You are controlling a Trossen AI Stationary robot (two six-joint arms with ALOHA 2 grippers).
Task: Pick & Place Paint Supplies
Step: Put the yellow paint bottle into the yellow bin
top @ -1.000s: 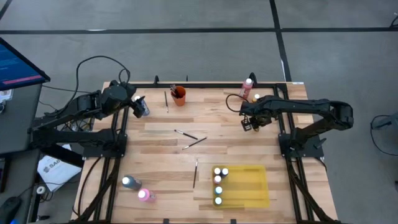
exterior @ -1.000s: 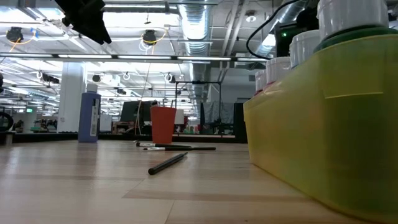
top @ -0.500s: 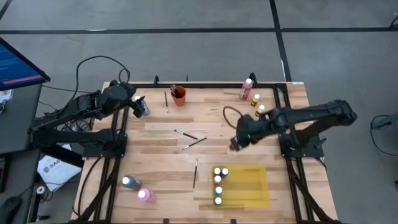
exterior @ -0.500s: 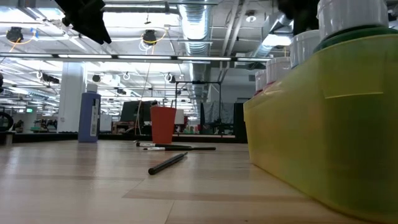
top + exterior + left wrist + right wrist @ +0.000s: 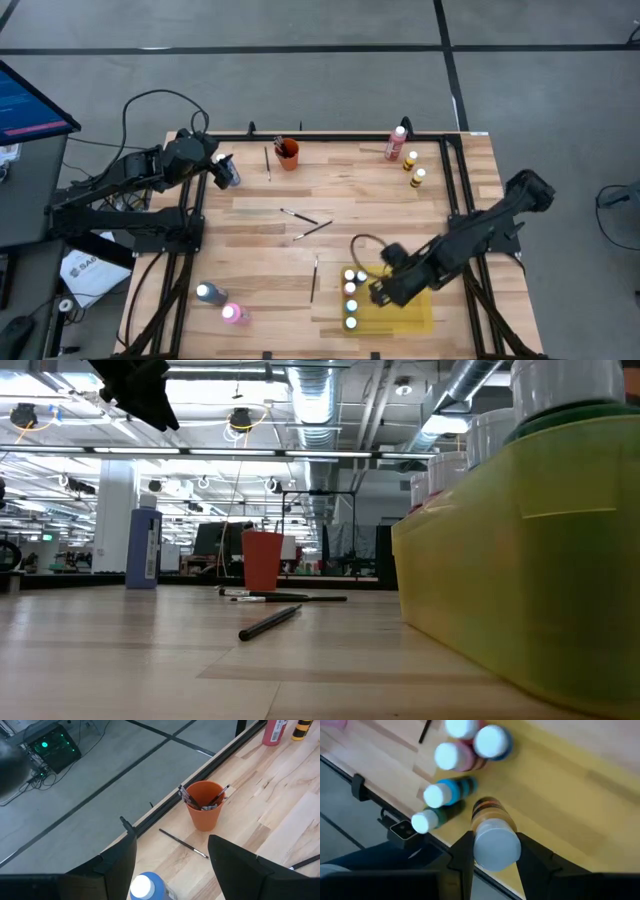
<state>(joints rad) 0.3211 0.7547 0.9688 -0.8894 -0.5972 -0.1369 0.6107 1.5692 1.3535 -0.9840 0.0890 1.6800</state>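
Note:
My right gripper [image 5: 383,292] hangs over the yellow tray [image 5: 410,300], shut on a brown white-capped paint bottle [image 5: 490,820]. Several other capped bottles [image 5: 351,297] stand in a row along the tray's left side. My left gripper [image 5: 228,172] waits open at the far left, above a blue bottle [image 5: 142,886] that stands between its fingers, untouched. Red and yellow bottles [image 5: 408,158] stand at the far right, and a blue and a pink one [image 5: 220,303] at the near left. Thin dark brushes [image 5: 305,223] lie mid-table. My right gripper pinches the brown bottle at its top end, by the white cap [image 5: 492,845], one finger [image 5: 462,857] on each side. The fingers come from above, pointing down. The bottle stays upright under them, over the tray's floor; whether its base touches the tray, I cannot tell.
An orange cup [image 5: 288,154] holding brushes stands at the far edge, with one brush [image 5: 268,160] lying beside it. Another brush [image 5: 314,278] lies just left of the tray. The tray's right half is bare yellow. Black frame rails [image 5: 455,190] edge the table.
My right gripper has swung from the far right of the table, beside the red and yellow bottles, toward the near edge and somewhat left, ending over the yellow tray. The left arm has kept still.

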